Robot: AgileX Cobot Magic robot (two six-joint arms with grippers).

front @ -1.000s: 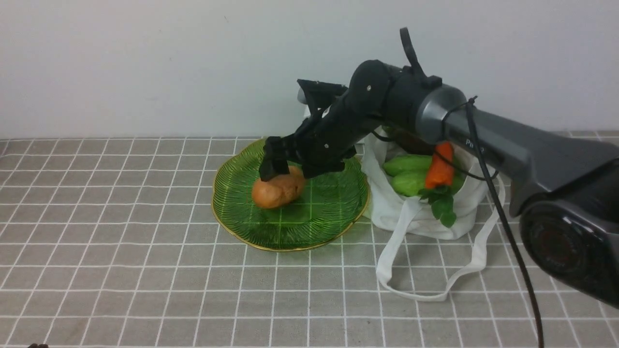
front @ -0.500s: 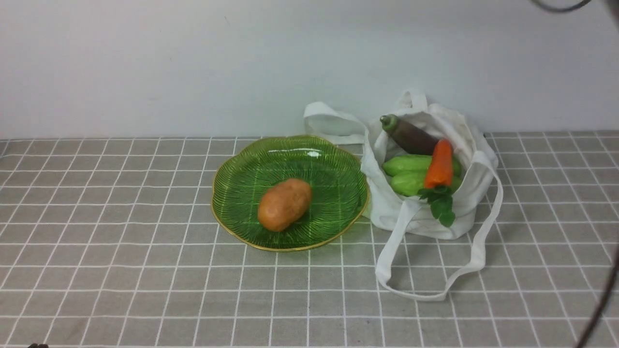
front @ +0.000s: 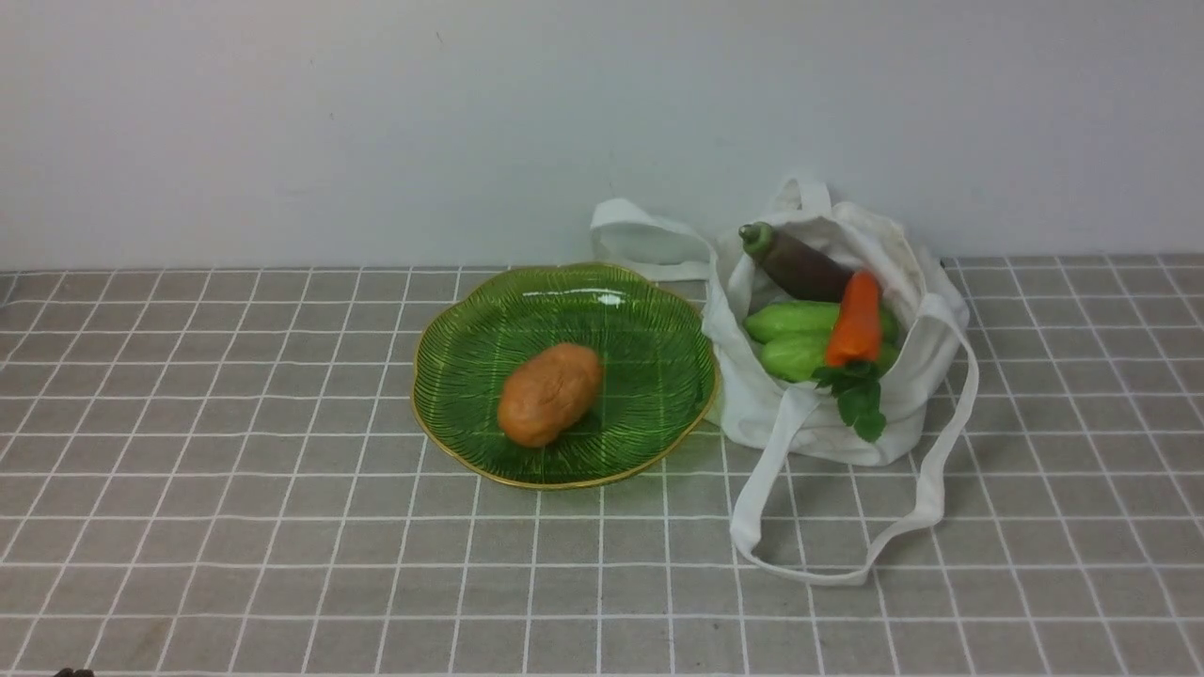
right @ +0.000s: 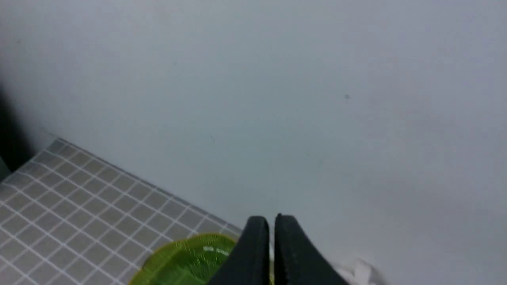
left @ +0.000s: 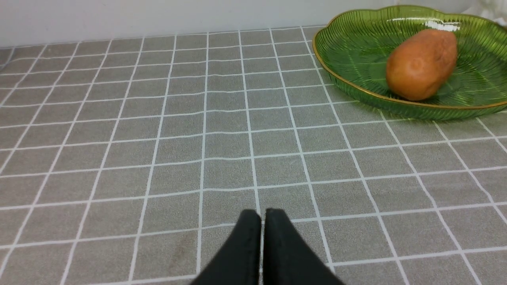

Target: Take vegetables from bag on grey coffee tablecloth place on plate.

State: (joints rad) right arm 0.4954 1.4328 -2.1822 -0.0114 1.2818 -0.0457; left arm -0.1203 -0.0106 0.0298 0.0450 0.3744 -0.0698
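Front view: the potato (front: 550,393) lies on its side just left of centre in the frame, on the green plate (front: 649,376), which sits on the checked tablecloth (front: 235,470). Just right of the plate, the white bag (front: 809,432) slumps open near the wall (front: 376,122). Inside it the eggplant (front: 800,266) leans at the back, and two gourds (front: 785,322) lie side by side in front of it. The carrot (front: 856,320) rests across them, tip up, its leaves (front: 861,400) hanging over the bag's front lip. One strap (front: 926,489) loops onto the tablecloth at the lower right of the frame; another lies behind the plate. Left wrist view shows the left gripper (left: 262,215) clenched with nothing between its fingers, low over bare tablecloth, the plate and potato well ahead of it. Right wrist view shows the right gripper (right: 272,219) clenched and empty too, raised and facing the wall, with the plate's edge blurred below it.
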